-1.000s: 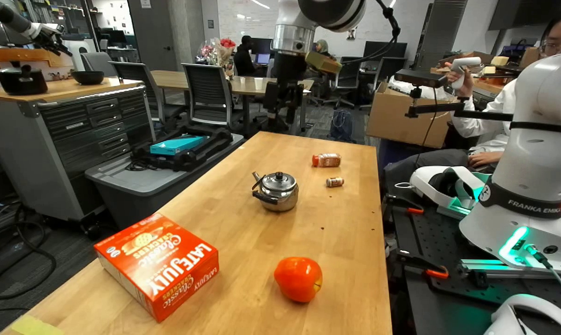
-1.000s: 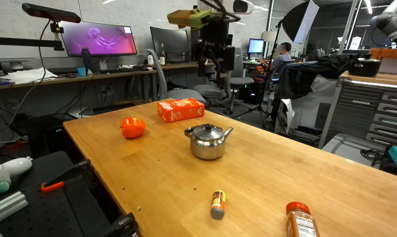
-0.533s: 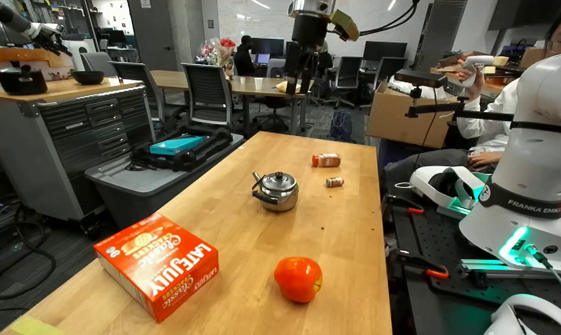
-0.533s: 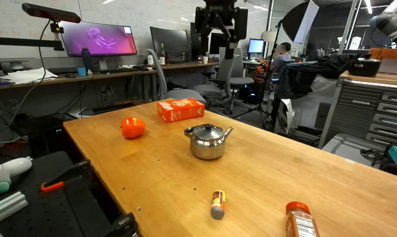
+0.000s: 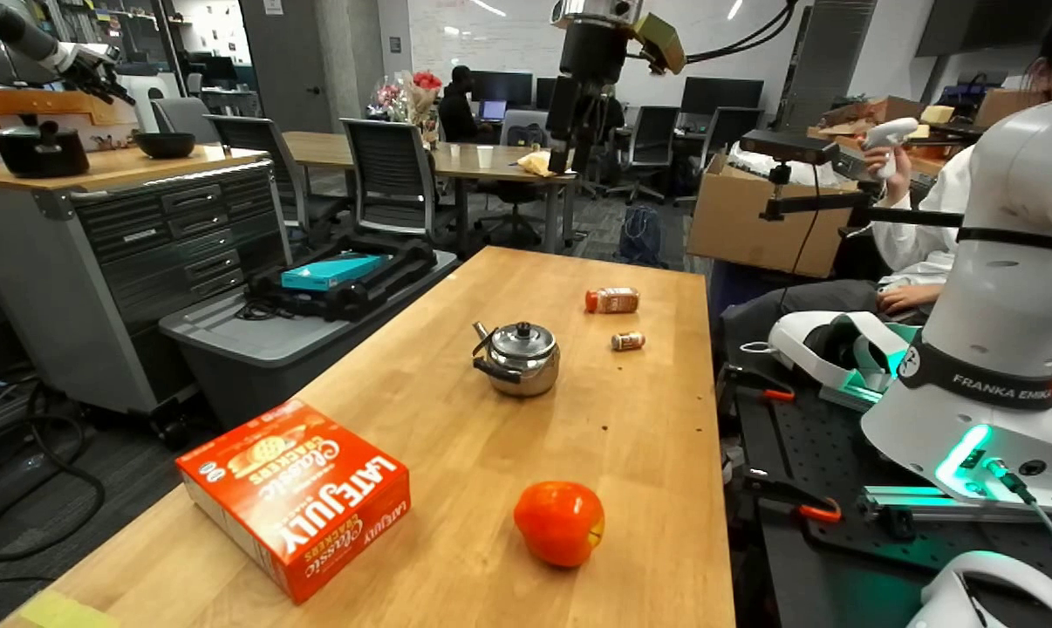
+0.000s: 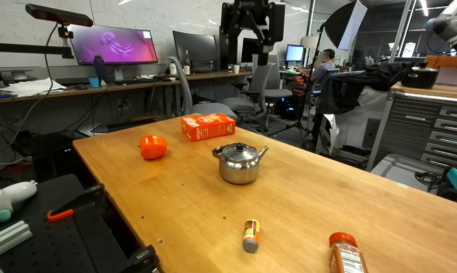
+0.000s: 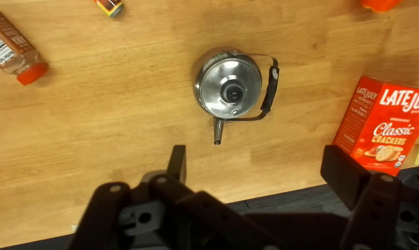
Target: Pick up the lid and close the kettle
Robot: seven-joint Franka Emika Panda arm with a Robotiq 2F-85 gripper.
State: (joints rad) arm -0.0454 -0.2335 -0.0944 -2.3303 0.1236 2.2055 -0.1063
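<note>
The silver kettle (image 5: 533,377) stands upright on the wooden table, also in an exterior view (image 6: 238,173) and the wrist view (image 7: 198,74). The round metal lid (image 7: 213,91) with its dark knob sits on the kettle's mouth; it shows in both exterior views (image 5: 523,342) (image 6: 239,153). The kettle's black handle is folded down to one side. My gripper (image 7: 254,163) is open and empty, high above the table and apart from the kettle. It also shows in both exterior views (image 5: 570,164) (image 6: 248,57). In the wrist view the spout points toward the fingers.
A red cracker box (image 5: 295,488) and an orange-red fruit (image 5: 561,523) lie on the table on the kettle's handle side. A spice bottle (image 6: 348,256) and a small can (image 6: 251,236) lie on the opposite side. The table edge (image 7: 265,196) shows below the kettle in the wrist view.
My gripper has risen well above the table, shifting right in an exterior view, mostly in the first half second. It has since tilted slightly. The kettle and lid have not moved.
</note>
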